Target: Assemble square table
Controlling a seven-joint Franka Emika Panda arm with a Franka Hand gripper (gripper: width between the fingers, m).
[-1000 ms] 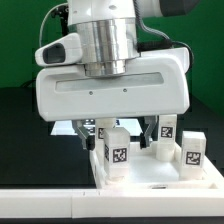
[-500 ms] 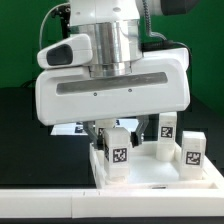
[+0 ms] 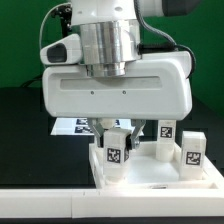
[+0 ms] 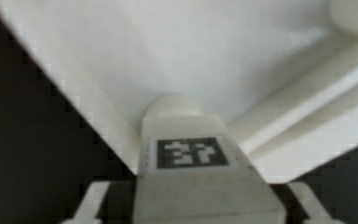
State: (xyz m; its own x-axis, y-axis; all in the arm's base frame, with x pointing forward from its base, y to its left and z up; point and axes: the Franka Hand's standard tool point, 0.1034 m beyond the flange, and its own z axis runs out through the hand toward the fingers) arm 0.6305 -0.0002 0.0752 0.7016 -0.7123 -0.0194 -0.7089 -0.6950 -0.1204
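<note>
Mid-assembly, by the look of it: leg-fitting stage, with the square table top (image 3: 150, 172) lying upside-down-style, rim up, at the lower right of the exterior view, and four tagged legs standing on it. Nearest leg (image 3: 116, 152) upright at the corner toward the exterior view's left, directly beneath the gripper (image 3: 113, 128); two more legs (image 3: 166, 137) and (image 3: 193, 150) upright toward the exterior view's right, apart from the gripper. In the wrist view, that same tagged leg (image 4: 197, 150) centred between the two fingers (image 4: 105, 203), with the white top's rim (image 4: 194, 60) beyond it. Jaws straddling the leg, one finger on either side, pressed onto it. Marker board (image 3: 72, 127) partly visible behind on the dark table. Likely next: either turning the leg into its corner socket or letting go and lifting clear, which calls for staying square over the leg and avoiding a sideways nudge that would tilt it or shift the top.
</note>
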